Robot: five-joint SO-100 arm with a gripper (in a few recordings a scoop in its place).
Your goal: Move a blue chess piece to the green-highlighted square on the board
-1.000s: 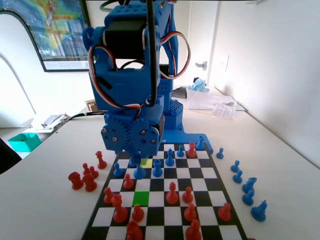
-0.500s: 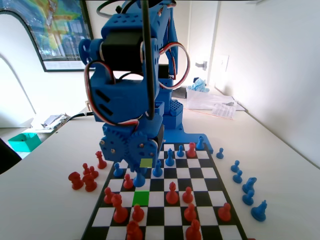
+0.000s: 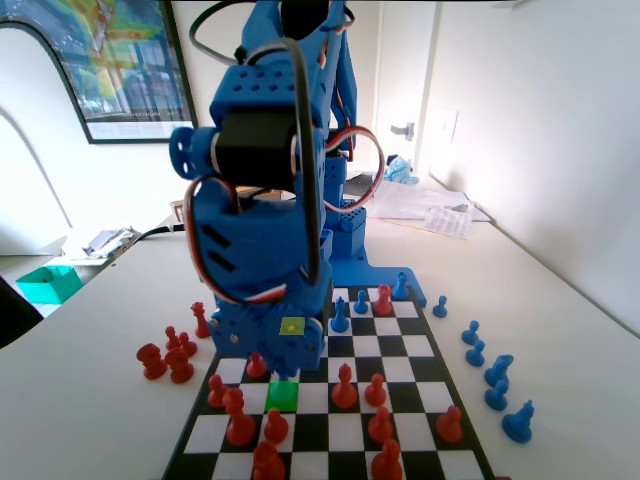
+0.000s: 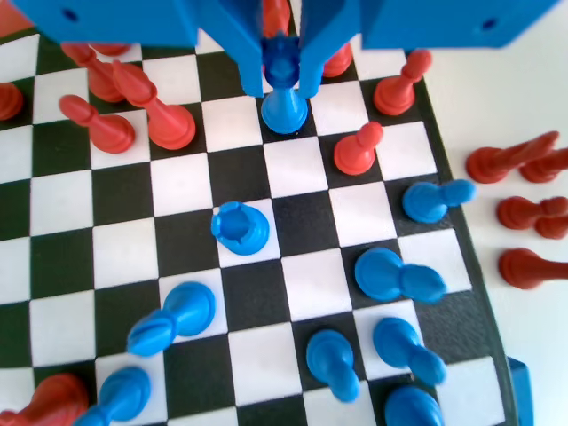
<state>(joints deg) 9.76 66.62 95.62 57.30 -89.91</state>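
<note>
Wrist view: we see the pincer point(image 4: 282, 75) closed on the blue chess piece point(image 4: 284, 93), one jaw on each side of its crowned top; the flared base hangs just below the jaw tips over a black square of the board point(image 4: 311, 284); we cannot tell whether the base touches the square or rides a little above it.

Fixed view: the pincer point(image 3: 283, 368) sits low at the foot of the blue arm, directly over the green-highlighted square point(image 3: 282, 395); the lower part of the piece shows below the jaws there; the green tint shows just beneath the jaws, partly covered. A yellow-tinted patch point(image 3: 292, 326) appears up on the arm, behind the pincer.

Around the pincer in the wrist view: red pieces point(image 4: 164, 120) to its left and a red pawn point(image 4: 358, 151) to its lower right, near but apart from the held piece; other blue pieces point(image 4: 240, 228) lie further below.

Our judgement on progress: pickup and carry look done; the piece appears to be at the target square; what is left is the last bit of lowering if any, opening the jaws, and lifting clear without knocking the red neighbours.
</note>
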